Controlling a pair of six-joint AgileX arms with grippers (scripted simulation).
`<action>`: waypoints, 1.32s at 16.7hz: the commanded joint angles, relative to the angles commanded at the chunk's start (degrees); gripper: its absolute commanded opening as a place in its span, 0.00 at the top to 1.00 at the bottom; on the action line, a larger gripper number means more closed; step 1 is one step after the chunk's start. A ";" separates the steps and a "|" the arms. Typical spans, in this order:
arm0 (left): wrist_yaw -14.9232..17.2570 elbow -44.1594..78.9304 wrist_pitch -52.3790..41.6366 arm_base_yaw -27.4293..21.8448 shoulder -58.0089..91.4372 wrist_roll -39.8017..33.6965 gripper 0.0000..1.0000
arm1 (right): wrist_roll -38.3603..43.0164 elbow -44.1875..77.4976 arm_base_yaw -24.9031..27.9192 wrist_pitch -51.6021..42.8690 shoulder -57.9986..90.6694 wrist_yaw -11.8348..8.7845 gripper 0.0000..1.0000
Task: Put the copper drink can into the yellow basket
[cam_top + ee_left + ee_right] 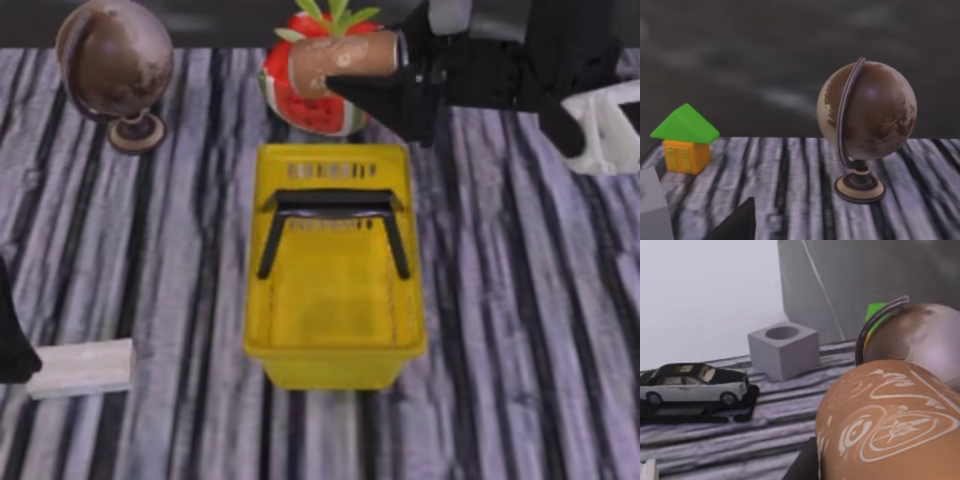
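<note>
- Desk [520,330]: grey and black striped boards carrying everything, with only a dark, blurred backdrop beyond its far edge and a pale wall in the right wrist view.
- Basket [335,350]: yellow, open and bare inside, black handles folded across it, standing nearer the camera than the right pincer and just below it in the top view.
- Globe [113,60]: brown, on a stand, well off to the left of the right pincer.
- Plant pot [300,105]: red, watermelon-patterned, directly under the carried can.
- Right pincer [395,65]: closed round the can's dark end, held up over the pot at the far edge.
- Can [335,60]: copper, lying sideways in that grip, pale emblem showing, not yet over the basket.
- Step, as I judge it: the carry; next the can must travel toward the basket's middle, clear the handles, then be let go.
- Left pincer [12,345]: parked at the left edge; I cannot tell its opening.
</note>
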 joint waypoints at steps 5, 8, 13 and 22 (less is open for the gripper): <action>0.00 0.00 0.00 0.00 0.00 0.00 0.00 | 2.39 -2.39 0.62 7.44 -2.18 -5.18 1.00; 0.00 0.00 0.00 0.00 0.00 0.00 0.00 | 2.39 -2.39 0.62 7.44 -2.18 -5.18 1.00; 0.00 0.00 0.00 0.00 0.00 0.00 0.00 | 2.30 -2.87 0.53 11.65 1.95 -5.27 1.00; 0.00 0.00 0.00 0.00 0.00 0.00 0.00 | 2.09 -5.66 0.87 24.92 12.47 -4.95 1.00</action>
